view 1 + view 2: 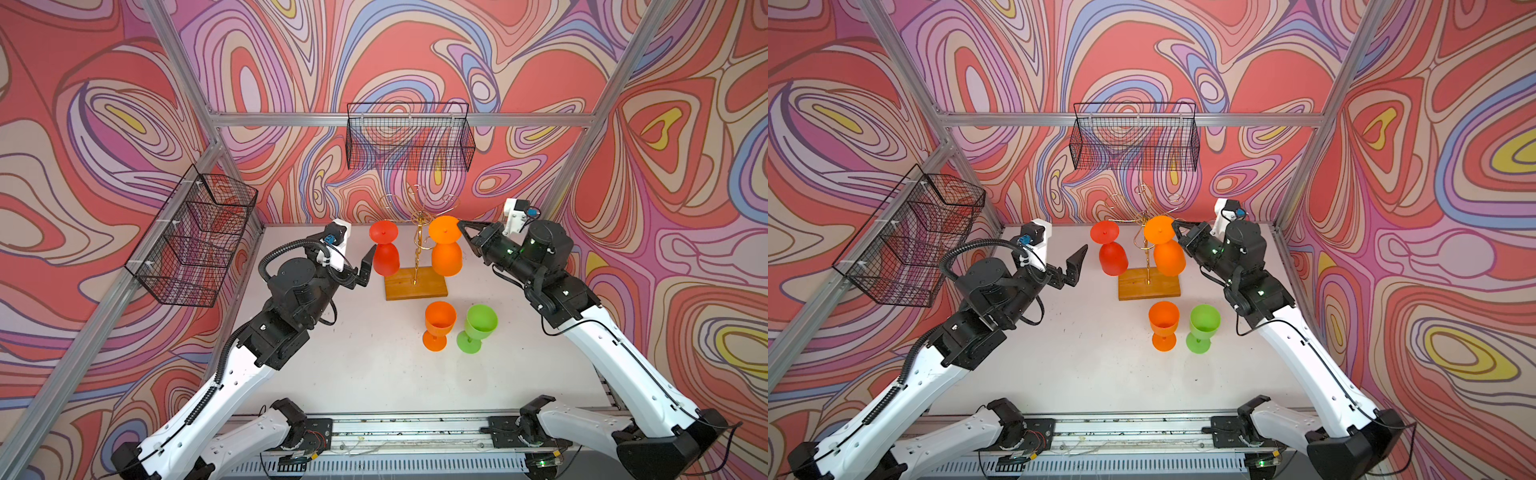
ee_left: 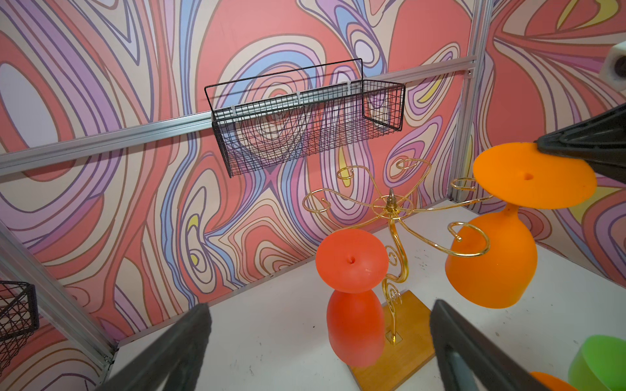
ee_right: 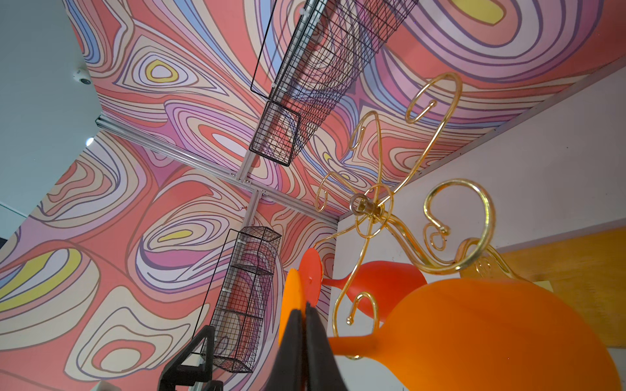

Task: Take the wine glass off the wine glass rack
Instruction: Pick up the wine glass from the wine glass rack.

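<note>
rack [image 1: 411,286] stands mid-frame at the back of the table [image 1: 353,374] in both top views, gold wire tree on a wooden base.

hung orange glass [image 1: 446,257] hangs bowl-down on the right of the stem, foot up and tilted. right gripper [image 1: 460,224] comes in from the right of the frame, its fingers closed on the rim of that foot. right wrist view confirms it: the two black tips [image 3: 306,306] pinch the thin edge of the orange disc, with the bowl [image 3: 491,338] large at lower right. the stem lies at a gold curl; cannot tell whether it sits in the curl or just beside it.

red glass [image 1: 385,257] hangs bowl-down on the left of the stem. left gripper [image 1: 1075,266] sits just left of it and apart from it, wide open and holding nothing. in the left wrist view both fingers [image 2: 189,338] stand far apart at the bottom of the frame, with the red glass [image 2: 355,325] between them farther off.

standing orange glass [image 1: 439,322] and green glass [image 1: 480,324] are upright side by side on the table, below the rack's base in frame.

back basket [image 1: 409,141] hangs on the rear rail at upper centre. side basket [image 1: 195,241] hangs on the rail at left.
</note>
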